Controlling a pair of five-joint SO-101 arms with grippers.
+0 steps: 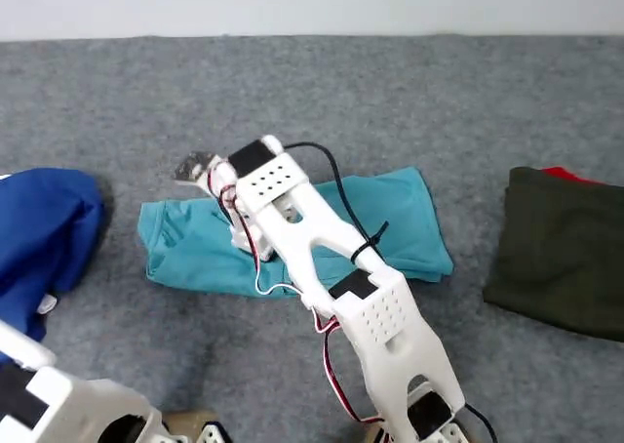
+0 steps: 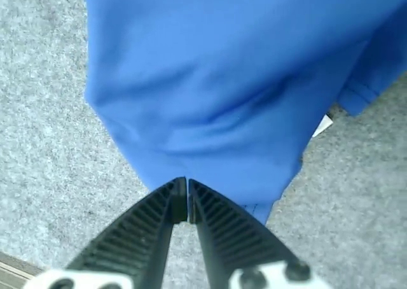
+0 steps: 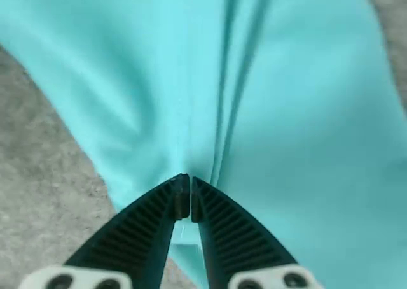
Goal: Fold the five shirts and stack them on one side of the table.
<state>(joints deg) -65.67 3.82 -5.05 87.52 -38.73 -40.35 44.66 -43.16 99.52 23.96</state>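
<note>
Shirts sit at three spots on the grey carpet-like counter [image 1: 322, 92]. A soft teal fabric shirt [image 1: 405, 219] lies in the middle as a long, rumpled band, and a bunched bright blue fabric shirt [image 1: 49, 223] sits at the left edge of the high view. At the right edge a neatly folded dark green shirt [image 1: 561, 258] lies on a red garment [image 1: 565, 175], of which a sliver peeks out. The right tool [image 3: 184, 182] is clenched on the teal shirt close to one edge of the cloth, with creases running into its tips. The left tool [image 2: 186, 188] is clenched too, its tips meeting right at the blue shirt's edge, and I cannot tell whether any cloth is caught there. The teal shirt looks light and limp, likely to drag and wrinkle on the rough counter rather than slide flat. A hold at a corner or along the hem, catching all layers together, should carry a fold over most cleanly. The green-and-red stack seems the natural place to add it.
</note>
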